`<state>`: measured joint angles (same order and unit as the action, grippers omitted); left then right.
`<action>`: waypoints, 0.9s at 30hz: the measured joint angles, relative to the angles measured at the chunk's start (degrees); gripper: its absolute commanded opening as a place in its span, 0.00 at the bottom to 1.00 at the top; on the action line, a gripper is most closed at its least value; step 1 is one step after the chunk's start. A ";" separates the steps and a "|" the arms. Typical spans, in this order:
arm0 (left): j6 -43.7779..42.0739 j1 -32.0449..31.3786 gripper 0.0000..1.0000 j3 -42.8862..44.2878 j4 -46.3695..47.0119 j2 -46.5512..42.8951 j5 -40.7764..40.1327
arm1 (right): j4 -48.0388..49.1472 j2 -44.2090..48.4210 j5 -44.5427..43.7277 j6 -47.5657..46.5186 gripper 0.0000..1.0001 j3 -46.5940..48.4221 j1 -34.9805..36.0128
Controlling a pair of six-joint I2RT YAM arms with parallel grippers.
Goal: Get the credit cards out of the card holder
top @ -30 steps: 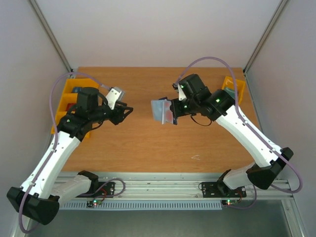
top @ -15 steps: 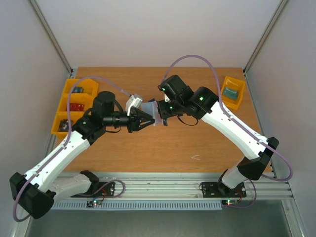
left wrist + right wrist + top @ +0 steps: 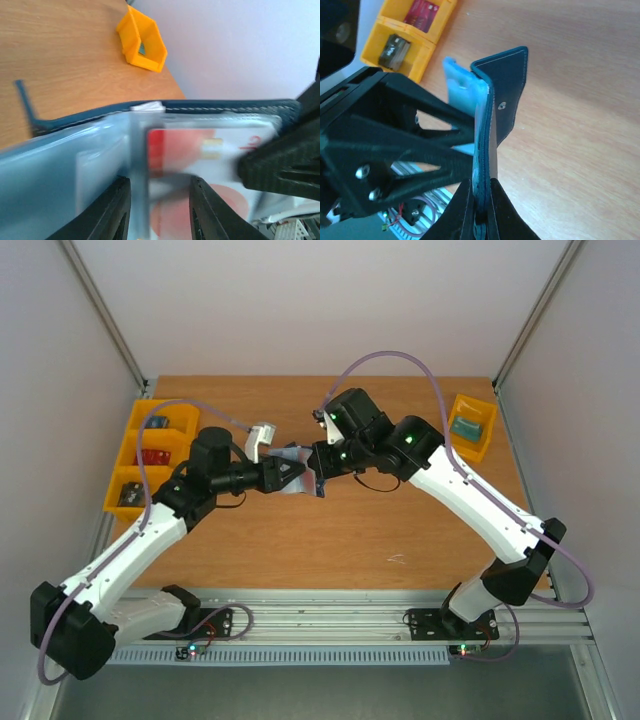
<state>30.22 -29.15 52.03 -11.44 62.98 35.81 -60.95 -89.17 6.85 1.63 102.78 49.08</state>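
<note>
The card holder (image 3: 306, 474), a navy wallet with a lighter blue-grey inside, hangs open in the air over the middle of the table. My right gripper (image 3: 322, 460) is shut on its edge; in the right wrist view the fingers (image 3: 481, 202) pinch the folded layers of the card holder (image 3: 506, 85). My left gripper (image 3: 292, 475) is open, its tips against the wallet's inside face. In the left wrist view my left gripper (image 3: 159, 210) straddles the pocket holding a white-pink credit card (image 3: 205, 150) with red marks. No grey card shows.
A row of yellow bins (image 3: 148, 445) stands at the table's left edge with small items inside, and shows in the right wrist view (image 3: 427, 37). A single yellow bin (image 3: 472, 426) stands at the right edge, also in the left wrist view (image 3: 144, 44).
My left arm has swung right and its open fingers have reached the wallet's inside. My right arm has carried the wallet left toward the table's middle.
</note>
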 measured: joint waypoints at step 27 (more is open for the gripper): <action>-0.85 4.68 0.00 -0.09 8.17 -5.77 21.64 | 14.16 12.70 22.82 -10.56 0.01 -12.00 -5.70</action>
<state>29.36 -24.47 51.94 -3.27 57.21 57.45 -46.78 -76.47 29.67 -8.93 90.78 43.38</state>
